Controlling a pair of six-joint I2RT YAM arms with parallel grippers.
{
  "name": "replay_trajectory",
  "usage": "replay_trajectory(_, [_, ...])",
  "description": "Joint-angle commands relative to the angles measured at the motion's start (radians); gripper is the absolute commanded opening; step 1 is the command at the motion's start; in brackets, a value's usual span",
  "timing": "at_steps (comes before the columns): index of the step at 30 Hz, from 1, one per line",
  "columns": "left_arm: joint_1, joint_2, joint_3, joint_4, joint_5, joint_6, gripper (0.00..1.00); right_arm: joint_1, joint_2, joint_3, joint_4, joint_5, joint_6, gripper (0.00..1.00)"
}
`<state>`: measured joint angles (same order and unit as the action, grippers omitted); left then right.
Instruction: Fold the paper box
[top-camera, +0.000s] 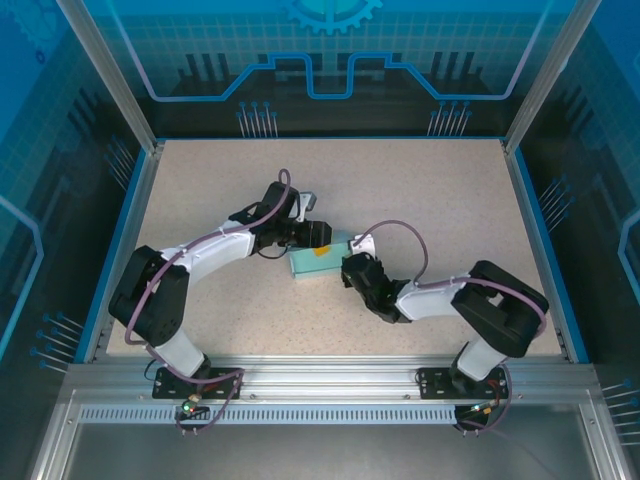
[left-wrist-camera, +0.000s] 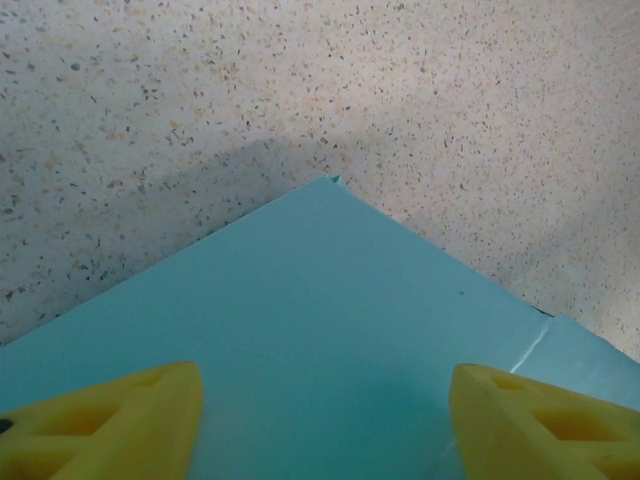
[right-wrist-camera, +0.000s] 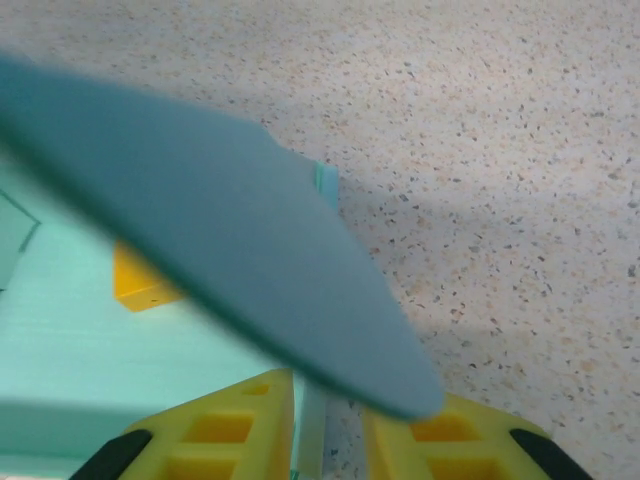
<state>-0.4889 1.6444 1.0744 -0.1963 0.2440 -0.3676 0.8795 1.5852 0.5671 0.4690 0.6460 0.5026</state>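
Note:
The pale blue paper box (top-camera: 310, 266) lies mid-table between the two arms. My left gripper (top-camera: 318, 236) is over its far side; in the left wrist view its yellow fingers (left-wrist-camera: 110, 420) stand wide apart above the flat blue card (left-wrist-camera: 320, 300), open and gripping nothing. My right gripper (top-camera: 352, 266) is at the box's right end. Its jaws (right-wrist-camera: 330, 405) are slightly parted around a thin upright wall edge (right-wrist-camera: 322, 430) of the box (right-wrist-camera: 80, 340), with a gap on the right side. A blurred raised flap (right-wrist-camera: 220, 230) crosses above those fingers.
A small orange square piece (right-wrist-camera: 142, 282) rests on the box's pale inner face. Speckled tabletop (top-camera: 430, 190) surrounds the box, bounded by blue side rails (top-camera: 530, 230) and the metal frame at the near edge.

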Motion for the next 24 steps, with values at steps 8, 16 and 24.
replay_trajectory(8, [-0.018,0.017,-0.042,0.045,-0.007,-0.015,0.68,0.005,-0.254,-0.032,-0.193,-0.128,-0.114,0.34])
replay_trajectory(16, [-0.023,0.022,-0.06,0.061,-0.016,-0.008,0.68,-0.135,-0.418,0.038,-0.374,-0.367,-0.131,0.42])
replay_trajectory(24, [-0.025,0.029,-0.075,0.081,-0.019,-0.009,0.68,-0.303,-0.321,0.181,-0.457,-0.618,-0.089,0.47])
